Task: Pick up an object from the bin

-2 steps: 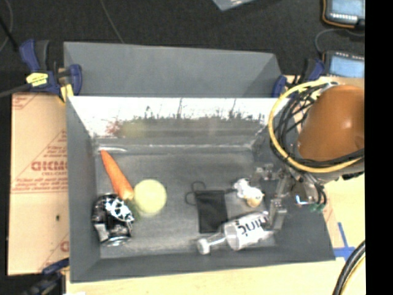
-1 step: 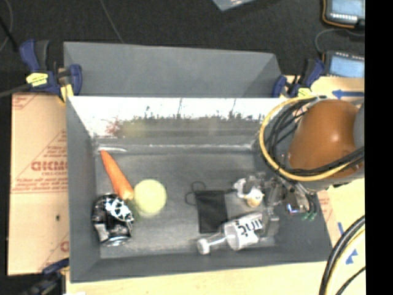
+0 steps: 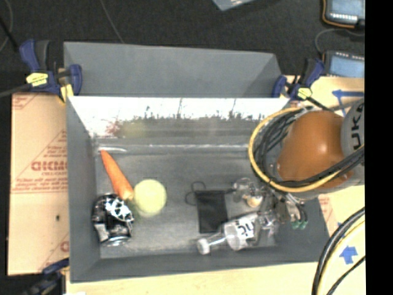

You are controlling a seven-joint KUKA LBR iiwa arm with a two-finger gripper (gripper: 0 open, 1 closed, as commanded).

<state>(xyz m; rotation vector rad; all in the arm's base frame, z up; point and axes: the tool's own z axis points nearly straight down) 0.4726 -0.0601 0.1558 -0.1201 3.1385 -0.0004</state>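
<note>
My gripper (image 3: 274, 212) hangs low at the bin's front right, under the arm's orange dome and cables. It is right above the thick end of a clear plastic bottle (image 3: 236, 235) with a white label, which lies on its side along the front wall, neck pointing left. Whether it touches the bottle is hidden. A flat black square pouch (image 3: 211, 210) with a thin cord lies just left of the gripper. A small pale metallic thing (image 3: 247, 191) sits beside the gripper's upper left.
On the bin's left side lie an orange carrot (image 3: 115, 174), a pale yellow-green ball (image 3: 149, 196) and a black-and-white patterned cup-like thing (image 3: 112, 219). The floor between the ball and the pouch is bare grey.
</note>
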